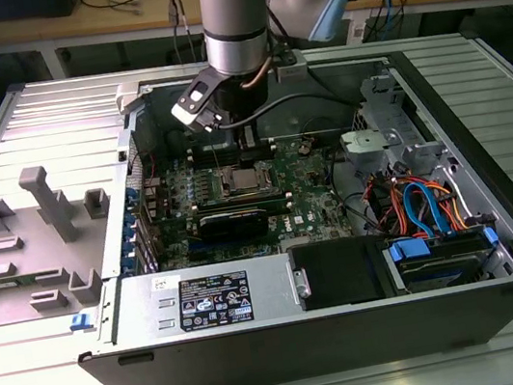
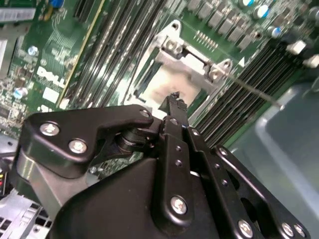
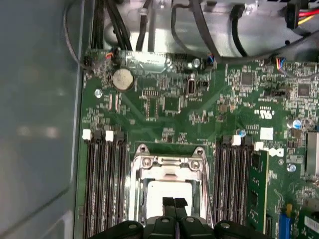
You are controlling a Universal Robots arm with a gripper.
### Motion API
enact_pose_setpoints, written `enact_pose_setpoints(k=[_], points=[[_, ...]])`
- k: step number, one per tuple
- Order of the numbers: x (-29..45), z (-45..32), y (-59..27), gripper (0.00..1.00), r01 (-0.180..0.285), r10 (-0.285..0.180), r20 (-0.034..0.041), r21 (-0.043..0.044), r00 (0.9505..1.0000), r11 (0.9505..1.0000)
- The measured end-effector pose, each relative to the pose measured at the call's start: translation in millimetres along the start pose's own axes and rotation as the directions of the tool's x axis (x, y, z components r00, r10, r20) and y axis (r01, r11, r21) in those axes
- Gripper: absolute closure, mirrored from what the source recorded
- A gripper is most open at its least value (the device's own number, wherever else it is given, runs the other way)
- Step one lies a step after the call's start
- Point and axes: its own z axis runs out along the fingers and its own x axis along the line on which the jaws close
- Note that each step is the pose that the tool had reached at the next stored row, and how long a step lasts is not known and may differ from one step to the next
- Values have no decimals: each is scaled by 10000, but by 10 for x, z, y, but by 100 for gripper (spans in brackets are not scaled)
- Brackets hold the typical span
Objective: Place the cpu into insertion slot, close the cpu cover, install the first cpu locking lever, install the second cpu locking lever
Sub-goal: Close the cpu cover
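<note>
We see the tool low over the slot on the board; its tips are pressed together, with nothing between them as far as we can tell. The cpu lies flat in the slot, just under the tips, so we judge the first step done. The cover seems to be down around it, though we cannot be sure it is fully seated. A thin lever juts out over the memory slots and looks unlatched; we judge both levers left to do. The tool's own body hides the near part of the slot in both wrist views; the other lever we cannot make out; in the exterior view the arm stands over the case and covers part of the board.
</note>
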Motion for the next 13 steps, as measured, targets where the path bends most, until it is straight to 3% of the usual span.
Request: enact_pose_setpoints(k=[8,13], points=[[13,60,-187,89,176,-176,1,-5,9998,9998],[20,165,-245,89,217,-217,1,-6,9998,9998]])
